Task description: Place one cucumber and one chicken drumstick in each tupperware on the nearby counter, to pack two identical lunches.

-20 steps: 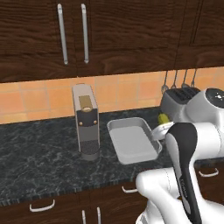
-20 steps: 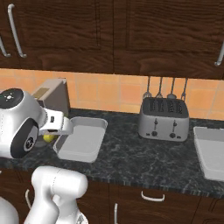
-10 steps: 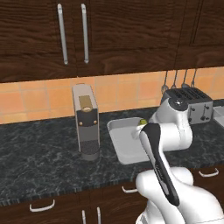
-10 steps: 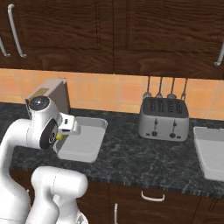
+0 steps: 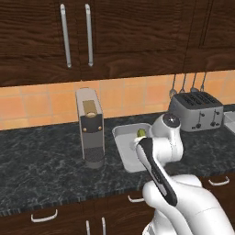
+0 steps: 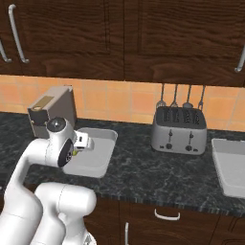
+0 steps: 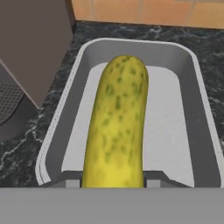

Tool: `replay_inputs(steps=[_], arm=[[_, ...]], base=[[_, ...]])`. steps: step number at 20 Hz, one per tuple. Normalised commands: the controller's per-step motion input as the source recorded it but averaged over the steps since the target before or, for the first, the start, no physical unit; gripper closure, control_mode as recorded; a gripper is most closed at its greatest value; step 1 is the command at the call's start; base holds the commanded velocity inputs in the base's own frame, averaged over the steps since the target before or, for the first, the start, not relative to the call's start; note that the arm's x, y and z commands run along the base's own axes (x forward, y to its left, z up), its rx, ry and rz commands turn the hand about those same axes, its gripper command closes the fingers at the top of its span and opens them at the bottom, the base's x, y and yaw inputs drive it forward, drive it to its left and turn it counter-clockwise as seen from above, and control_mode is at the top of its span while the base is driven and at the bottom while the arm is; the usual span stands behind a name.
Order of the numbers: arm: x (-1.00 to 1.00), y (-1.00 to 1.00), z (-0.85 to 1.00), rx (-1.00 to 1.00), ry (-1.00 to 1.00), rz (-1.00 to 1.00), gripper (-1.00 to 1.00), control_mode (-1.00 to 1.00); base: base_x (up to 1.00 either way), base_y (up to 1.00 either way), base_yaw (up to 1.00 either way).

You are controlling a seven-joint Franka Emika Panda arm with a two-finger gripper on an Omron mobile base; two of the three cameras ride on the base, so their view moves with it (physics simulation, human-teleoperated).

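My gripper is shut on a yellow-green speckled cucumber, holding it lengthwise just above a light grey tupperware. In the left base view the cucumber peeks out beside the white hand over that tupperware. The same container lies under the hand in the right base view. A second tupperware lies at the far right of the black speckled counter. The chicken drumstick is out of view.
A tall grey coffee machine stands close to the left of the near tupperware, also in the hand view. A steel toaster stands between the two containers. Utensils hang on the orange tiled wall behind it.
The arm has reached forward and down to the near tupperware, carrying the cucumber along. The base and the things on the counter have not moved.
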Motion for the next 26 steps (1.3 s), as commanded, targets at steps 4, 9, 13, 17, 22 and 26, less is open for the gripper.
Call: replay_inputs(steps=[4,9,13,17,22,26], arm=[[0.42,0.03,-0.26,0.0,0.06,0.02,1.0,-1.0],[0.52,0.02,-0.3,0.0,0.08,0.04,1.0,-1.0],[0.49,0.0,-0.39,0.0,0.01,0.09,1.0,-1.0],[0.45,0.04,-0.46,0.0,0.0,0.05,1.0,-1.0],[0.2,0.06,-0.45,0.0,0.03,0.0,1.0,-1.0],[0.16,0.13,-0.31,0.0,0.03,0.0,1.0,-1.0]], base=[[0.0,0.0,0.0],[0.0,0.0,0.0],[0.0,0.0,0.0],[0.0,0.0,0.0],[0.0,0.0,0.0],[0.0,0.0,0.0]])
